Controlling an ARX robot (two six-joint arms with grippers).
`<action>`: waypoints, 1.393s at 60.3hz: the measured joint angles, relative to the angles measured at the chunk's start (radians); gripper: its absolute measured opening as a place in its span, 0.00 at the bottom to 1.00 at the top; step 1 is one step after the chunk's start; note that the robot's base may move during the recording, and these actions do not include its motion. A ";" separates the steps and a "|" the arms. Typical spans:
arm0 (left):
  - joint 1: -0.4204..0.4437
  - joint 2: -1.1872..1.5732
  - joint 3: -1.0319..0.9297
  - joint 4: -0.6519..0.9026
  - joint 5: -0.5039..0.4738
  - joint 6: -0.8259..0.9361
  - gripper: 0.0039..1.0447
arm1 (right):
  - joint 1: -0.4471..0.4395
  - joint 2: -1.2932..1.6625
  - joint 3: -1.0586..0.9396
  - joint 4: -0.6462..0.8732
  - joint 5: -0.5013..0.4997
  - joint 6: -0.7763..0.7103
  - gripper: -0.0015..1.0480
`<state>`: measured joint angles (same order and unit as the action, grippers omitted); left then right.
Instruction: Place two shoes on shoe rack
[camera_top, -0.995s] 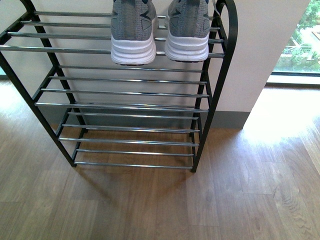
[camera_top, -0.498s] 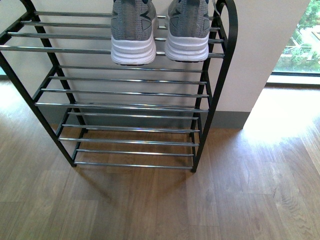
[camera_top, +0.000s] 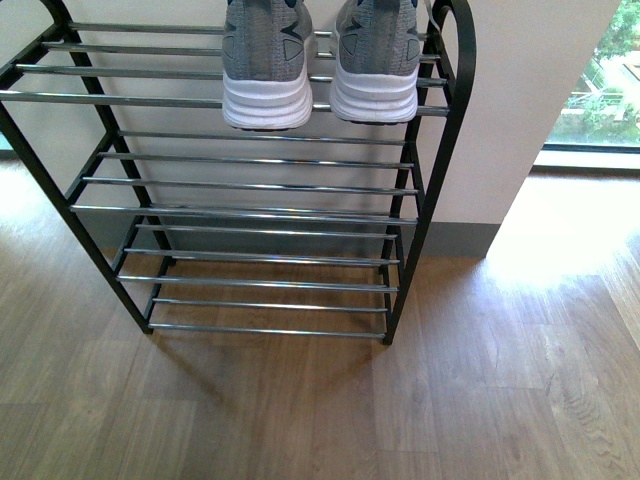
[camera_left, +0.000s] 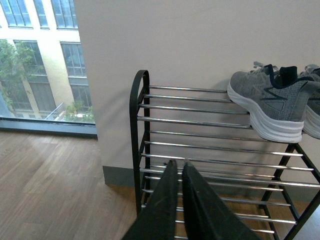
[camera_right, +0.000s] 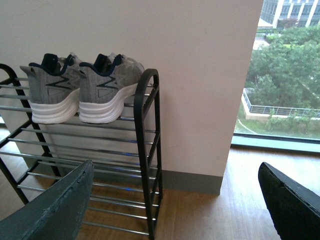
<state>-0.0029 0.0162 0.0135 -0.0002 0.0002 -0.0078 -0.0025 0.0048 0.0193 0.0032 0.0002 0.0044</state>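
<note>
Two grey sneakers (camera_top: 266, 70) on the top tier of the shoe rack (camera_top: 446, 150); task judged complete.
Pair stands side by side at the rack's right end, soles spanning several chrome bars so neither tips, white sole ends overhanging the front bar. Left gripper (camera_left: 178, 162): jaws clenched together on nothing. Right gripper (camera_right: 175, 167): jaws spread wide, empty. Both hang well apart from the shoes, presumably to avoid disturbing them.
</note>
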 joint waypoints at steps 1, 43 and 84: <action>0.000 0.000 0.000 0.000 0.000 0.000 0.12 | 0.000 0.000 0.000 0.000 0.000 0.000 0.91; 0.000 0.000 0.000 0.000 0.000 0.002 0.91 | 0.001 0.000 0.000 -0.001 0.000 0.000 0.91; 0.000 0.000 0.000 0.000 0.000 0.002 0.91 | 0.001 0.000 0.000 -0.001 0.000 0.000 0.91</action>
<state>-0.0029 0.0162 0.0135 -0.0006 -0.0002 -0.0063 -0.0017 0.0048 0.0193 0.0021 0.0006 0.0044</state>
